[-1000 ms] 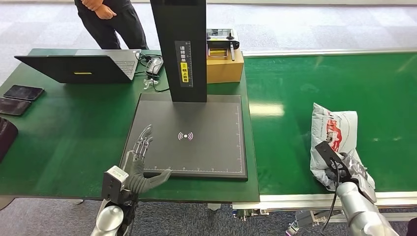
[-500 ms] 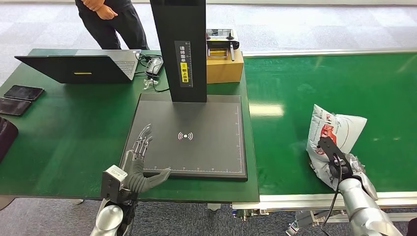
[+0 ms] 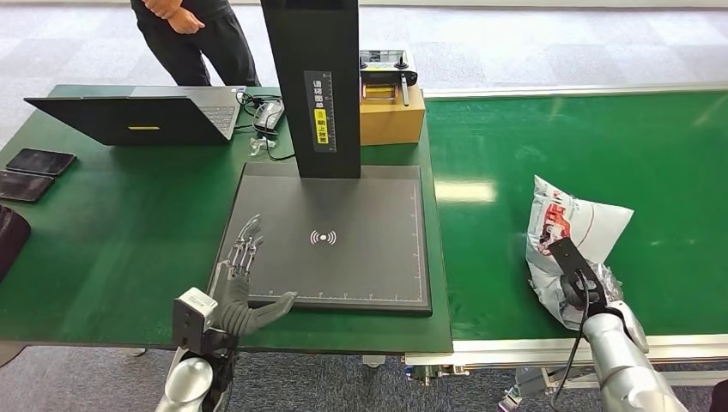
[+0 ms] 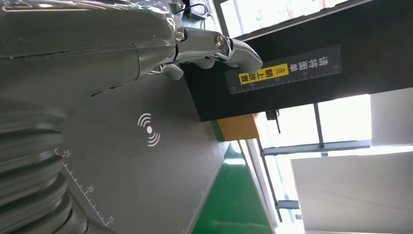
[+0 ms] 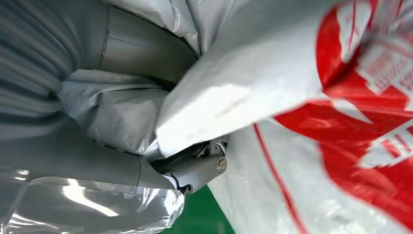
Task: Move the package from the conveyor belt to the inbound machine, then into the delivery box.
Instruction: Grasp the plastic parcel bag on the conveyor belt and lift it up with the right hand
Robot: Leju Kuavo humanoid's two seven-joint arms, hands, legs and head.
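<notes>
The crinkled white plastic mailer package with red printing [image 3: 573,230] sits near the front edge of the smooth green conveyor belt [image 3: 601,137], its upper part tilted up off the belt surface. The right hand [image 3: 577,287] grips its lower, bunched end; in the right wrist view the glossy film [image 5: 272,97] folds over the grey fingers [image 5: 195,173], which are closed into the creased plastic. Behind and to either side of the package the belt lies flat and glossy, bounded at the front by a pale metal rail [image 3: 549,350].

The inbound machine is a flat matte black square scanning plate [image 3: 360,215] with a white wireless mark at its middle and ruler ticks along its front and right edges, with a tall black rectangular column [image 3: 313,77] rising from its back edge. It lies on the green table [image 3: 112,232], its right edge close to the belt. The left hand [image 3: 243,292] rests at the plate's front-left corner, fingers stretched out and spread, holding nothing.

Along the table's back edge stand an open dark laptop [image 3: 137,116] and a brown cardboard box [image 3: 393,112]; two dark phones [image 3: 34,172] lie at the left edge. A person in dark clothes [image 3: 193,34] stands beyond the table.
</notes>
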